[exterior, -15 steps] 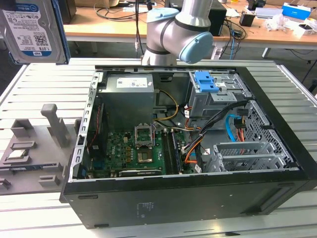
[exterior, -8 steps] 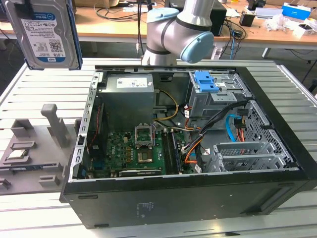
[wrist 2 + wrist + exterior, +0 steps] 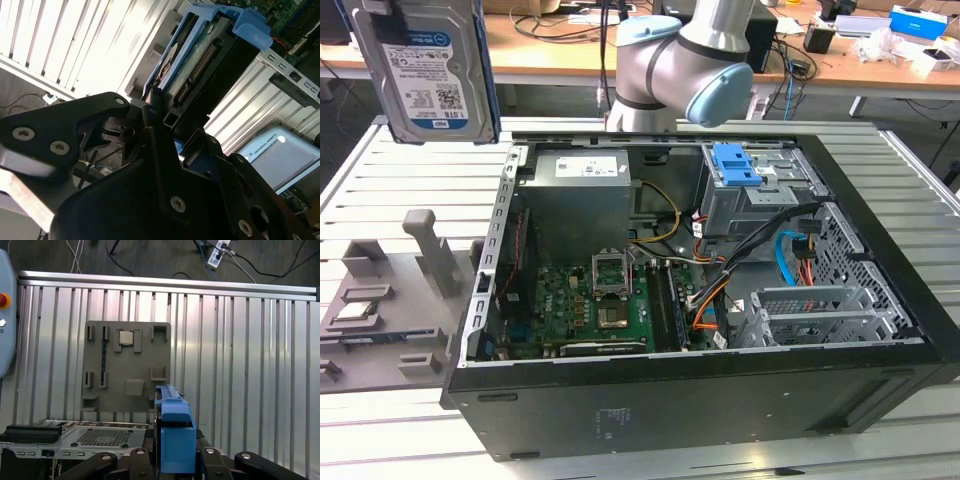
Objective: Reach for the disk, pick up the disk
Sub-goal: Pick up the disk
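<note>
Both wrist views show the gripper (image 3: 161, 117) clamped on the disk (image 3: 196, 59), its jaws pressed against the two flat faces. In the exterior view the disk (image 3: 425, 70) hangs well above the table (image 3: 920, 190) at that view's far left, label outward. It is clear of the open case (image 3: 700, 390) and above the grey tray (image 3: 380, 345). The first wrist view looks down past the blue bracket (image 3: 175, 432) onto that tray (image 3: 135, 360), where a small chip (image 3: 125, 337) sits in one pocket.

I'd judge the drive to be dense for its size, and completely rigid. Its bare metal faces look smooth and probably slippery, while the plastic bracket should give the jaws more bite but could flex or pop off under a hard squeeze. It would not take a knock or a drop well, and the connector row along one short end looks like the part to keep clear. Taking it across the long sides, near the middle, seems the sound choice, since an off-centre hold would let the weight swing it. From here the hold looks close to one end rather than centred, though I cannot be sure.
</note>
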Tool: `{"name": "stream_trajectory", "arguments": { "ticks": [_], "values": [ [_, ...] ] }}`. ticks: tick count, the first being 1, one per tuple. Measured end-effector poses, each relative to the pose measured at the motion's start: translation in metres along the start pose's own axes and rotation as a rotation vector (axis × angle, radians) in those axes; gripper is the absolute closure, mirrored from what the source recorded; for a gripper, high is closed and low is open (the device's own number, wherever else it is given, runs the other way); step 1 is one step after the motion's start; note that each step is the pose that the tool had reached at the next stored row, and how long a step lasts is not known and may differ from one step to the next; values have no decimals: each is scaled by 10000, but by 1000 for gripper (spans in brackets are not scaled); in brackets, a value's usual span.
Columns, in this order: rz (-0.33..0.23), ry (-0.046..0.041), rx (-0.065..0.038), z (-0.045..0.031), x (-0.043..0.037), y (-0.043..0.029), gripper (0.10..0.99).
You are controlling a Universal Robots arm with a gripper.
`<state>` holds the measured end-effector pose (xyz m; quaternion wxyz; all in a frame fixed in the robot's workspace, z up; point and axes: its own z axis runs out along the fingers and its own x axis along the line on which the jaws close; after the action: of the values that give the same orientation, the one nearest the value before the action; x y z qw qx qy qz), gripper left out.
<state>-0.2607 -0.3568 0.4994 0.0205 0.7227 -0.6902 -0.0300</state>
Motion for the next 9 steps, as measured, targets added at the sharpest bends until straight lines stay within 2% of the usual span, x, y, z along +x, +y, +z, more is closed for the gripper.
{"name": "stream_trajectory", "arguments": {
  "ticks": [9],
  "values": [
    [1,5,-1,11,11,-250,722]
  ]
}}
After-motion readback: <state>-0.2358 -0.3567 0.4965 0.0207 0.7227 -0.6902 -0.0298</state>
